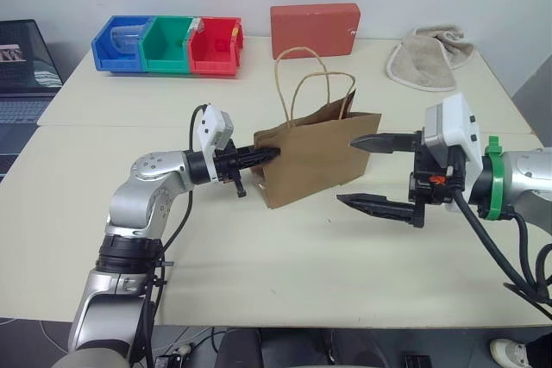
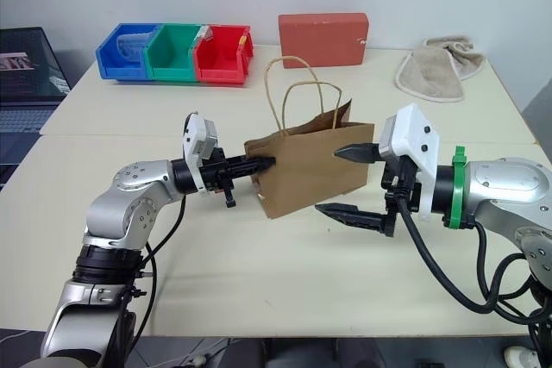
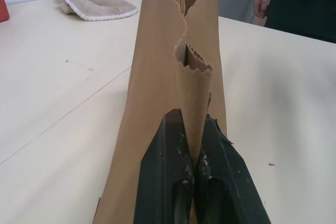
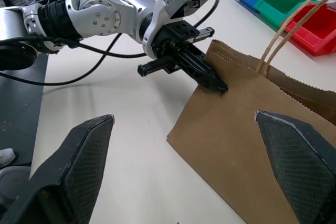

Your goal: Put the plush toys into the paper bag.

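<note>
**Left gripper pinches the bag's edge, right gripper waits wide**

Now the plain brown kraft paper bag stands upright in the middle of the cream table, its long axis running left to right and its twine handles looping above the mouth. At the bag's left end, the left gripper has its 2 black fingers clamped tight on the upper side fold, paper caught between them. On the bag's right, the right gripper points toward it with jaws spread wide and nothing in them: one finger is level with the bag's upper right corner, the other lower, but still well above the table.

Neither plush toy can be seen, so which way they lie from either hand cannot be told. With the left end pinned, the free right hand looks the likelier one to open the mouth or fetch a toy.

Well beyond the bag, along the far edge, sit a row of 3 blue, green and red plastic bins, a red rectangular box and a crumpled beige towel. Nothing lies between the right gripper and the bag.
</note>
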Available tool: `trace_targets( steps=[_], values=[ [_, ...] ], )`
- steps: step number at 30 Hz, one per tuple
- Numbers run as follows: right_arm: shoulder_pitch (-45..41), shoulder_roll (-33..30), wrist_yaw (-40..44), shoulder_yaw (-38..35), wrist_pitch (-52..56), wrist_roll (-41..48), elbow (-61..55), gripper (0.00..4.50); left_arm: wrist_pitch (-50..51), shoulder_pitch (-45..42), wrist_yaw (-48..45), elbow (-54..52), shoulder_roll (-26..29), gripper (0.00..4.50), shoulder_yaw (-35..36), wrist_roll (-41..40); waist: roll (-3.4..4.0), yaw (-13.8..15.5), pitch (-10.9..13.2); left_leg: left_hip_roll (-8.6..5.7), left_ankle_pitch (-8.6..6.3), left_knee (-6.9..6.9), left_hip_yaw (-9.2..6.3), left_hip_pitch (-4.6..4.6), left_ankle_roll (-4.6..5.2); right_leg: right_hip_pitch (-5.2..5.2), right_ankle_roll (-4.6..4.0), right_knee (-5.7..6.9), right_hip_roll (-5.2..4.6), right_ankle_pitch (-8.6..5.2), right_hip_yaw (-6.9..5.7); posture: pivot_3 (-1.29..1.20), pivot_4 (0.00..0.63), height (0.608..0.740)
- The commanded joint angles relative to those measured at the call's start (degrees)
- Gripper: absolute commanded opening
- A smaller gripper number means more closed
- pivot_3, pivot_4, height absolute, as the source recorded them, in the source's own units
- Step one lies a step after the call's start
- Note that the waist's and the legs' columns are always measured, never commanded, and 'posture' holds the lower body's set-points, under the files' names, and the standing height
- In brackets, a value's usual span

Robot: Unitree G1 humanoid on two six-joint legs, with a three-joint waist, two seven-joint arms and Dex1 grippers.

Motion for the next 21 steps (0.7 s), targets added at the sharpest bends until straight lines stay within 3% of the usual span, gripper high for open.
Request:
trace_targets(
  steps=[1,4,8,15,21],
  values=[
    [1.91,-0.16,-0.03,-1.49,-3.34,-2.71,-1.76,4.5,-1.05,-1.84,-1.4,-0.3,0.29,0.01,0.6,-1.0,0.0,0.04,0.0,0.0,0.0,0.0,0.0,0.0,0.0,0.0,0.0,0.0,0.0,0.0,0.0,0.0,0.15,0.74],
    [4.52,-2.54,1.73,-5.26,-3.78,-2.57,-1.95,4.5,-0.11,-3.73,-4.58,0.75,0.6,0.01,-0.01,-2.28,0.0,0.13,0.0,-0.01,0.0,0.01,-0.01,0.0,0.0,0.0,0.0,0.0,0.0,0.0,-0.01,0.0,0.15,0.74],
    [10.35,-7.61,3.33,-16.47,1.11,5.53,-3.55,4.5,1.2,-7.37,-11.64,3.42,0.33,0.01,-2.81,-3.29,0.0,0.89,0.0,-0.03,0.0,0.0,-0.01,-0.01,0.0,0.01,0.0,0.0,0.0,0.0,-0.02,0.0,0.15,0.74],
    [20.45,-11.27,-1.73,-32.37,6.56,14.94,-7.83,4.5,-4.01,-13.39,-18.42,13.69,-2.98,0.01,-8.15,0.95,-0.01,0.91,0.0,-0.04,0.0,0.02,-0.05,0.1,0.02,0.23,0.0,-0.07,0.0,0.0,-0.05,0.0,0.15,0.74],
    [25.66,-11.55,-7.58,-35.79,5.75,19.71,-10.9,4.5,-11.25,-14.93,-19.12,19.48,-5.54,0.01,-10.66,6.03,-0.01,0.63,-0.01,-0.06,0.0,0.05,-0.04,0.12,0.03,0.26,0.0,-0.06,0.01,0.0,-0.01,0.0,0.15,0.74]
  ],
)
